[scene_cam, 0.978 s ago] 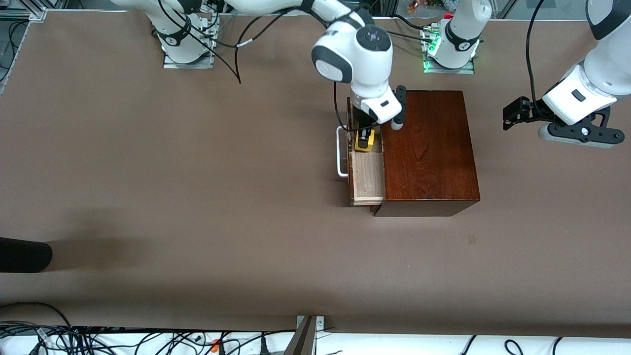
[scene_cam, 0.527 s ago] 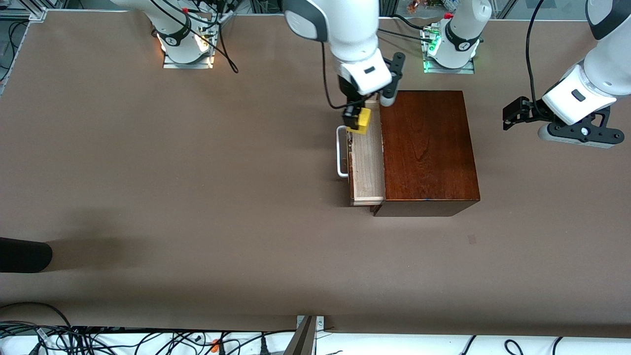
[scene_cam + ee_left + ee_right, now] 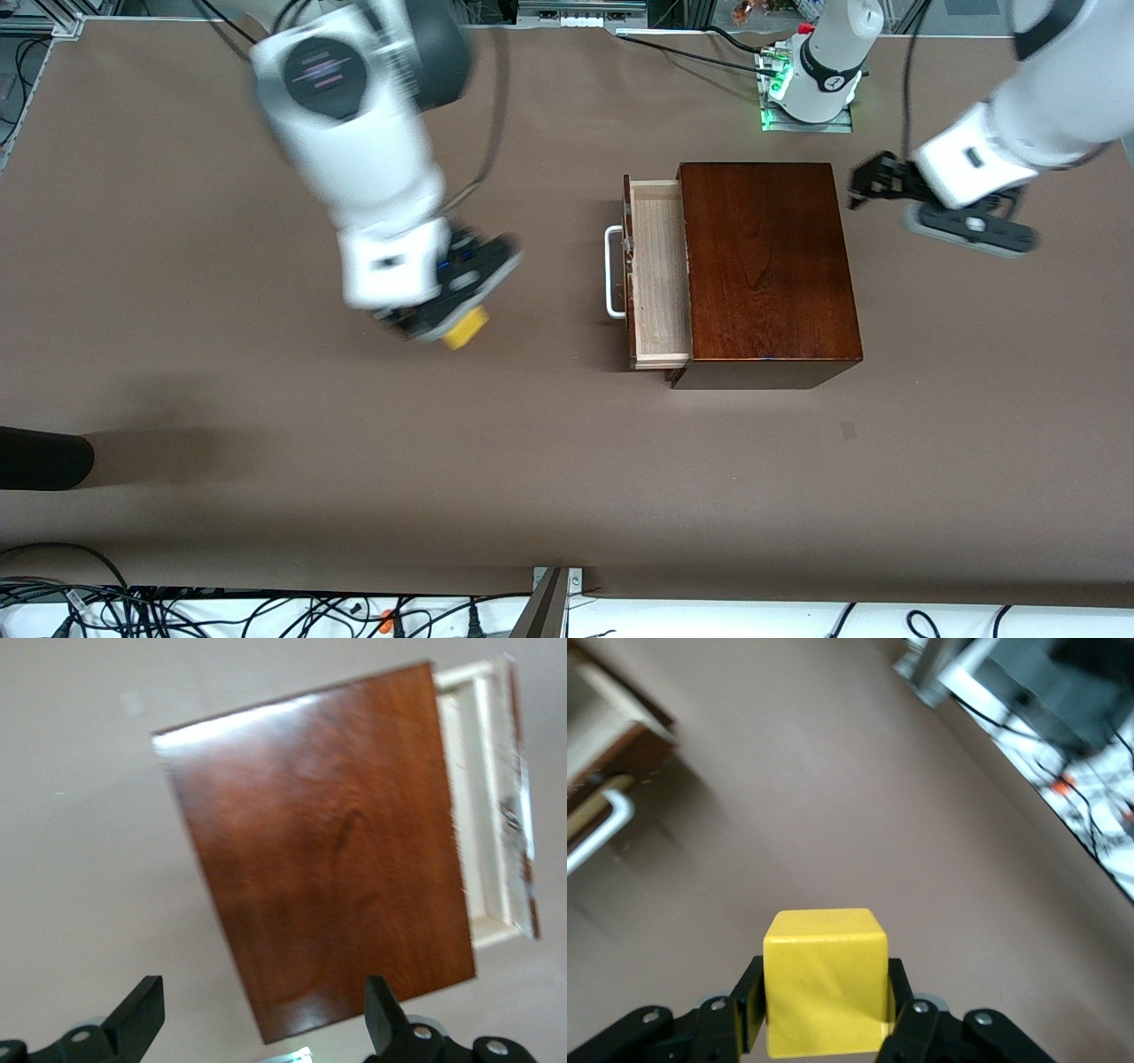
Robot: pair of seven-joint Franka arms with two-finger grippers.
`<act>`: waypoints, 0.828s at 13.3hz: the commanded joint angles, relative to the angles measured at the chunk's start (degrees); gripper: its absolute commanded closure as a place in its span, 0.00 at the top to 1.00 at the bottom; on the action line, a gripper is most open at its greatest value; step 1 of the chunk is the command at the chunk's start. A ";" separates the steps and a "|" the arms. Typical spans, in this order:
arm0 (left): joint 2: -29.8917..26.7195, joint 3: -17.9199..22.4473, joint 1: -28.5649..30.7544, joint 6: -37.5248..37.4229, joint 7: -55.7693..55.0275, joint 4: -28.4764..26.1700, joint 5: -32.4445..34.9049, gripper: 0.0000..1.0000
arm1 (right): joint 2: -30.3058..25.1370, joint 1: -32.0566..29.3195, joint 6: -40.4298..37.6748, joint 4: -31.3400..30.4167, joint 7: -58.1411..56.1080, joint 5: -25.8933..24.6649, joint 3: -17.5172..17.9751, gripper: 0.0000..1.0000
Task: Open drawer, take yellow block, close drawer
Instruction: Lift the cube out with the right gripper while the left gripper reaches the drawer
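Observation:
The dark reddish-brown box (image 3: 766, 266) stands with its drawer (image 3: 660, 266) pulled out, its pale interior bare and its white handle (image 3: 613, 270) showing. My right gripper (image 3: 447, 326) is shut on the yellow block (image 3: 462, 330) and holds it over bare table, away from the drawer toward the right arm's end. In the right wrist view the block (image 3: 824, 979) sits between the fingers, with the handle (image 3: 598, 828) at the edge. My left gripper (image 3: 864, 186) is open and empty, in the air beside the box. The left wrist view shows the box top (image 3: 328, 850) and the drawer (image 3: 492, 806).
A dark object (image 3: 44, 456) juts in at the table's edge at the right arm's end. Cables (image 3: 177, 607) run along the table's edge nearest the front camera. The arm bases (image 3: 811, 80) stand at the table's farthest edge.
My right gripper lifted the yellow block out of the drawer and swung it over the table toward the right arm's end. My left gripper shifted a little toward the box.

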 commanded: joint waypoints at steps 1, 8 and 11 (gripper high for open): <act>2.68 -5.08 -1.00 -0.67 1.54 1.73 -2.63 1.00 | -1.65 -8.33 -0.69 -2.98 -0.83 4.77 1.44 0.00; 17.28 -20.73 -1.18 4.14 10.75 11.32 -4.32 1.00 | -7.08 -16.79 5.78 -23.68 0.99 5.14 0.48 0.00; 22.28 -24.18 -5.28 15.99 17.43 10.71 -3.35 1.00 | -12.89 -18.29 18.42 -42.32 6.44 4.96 0.21 0.00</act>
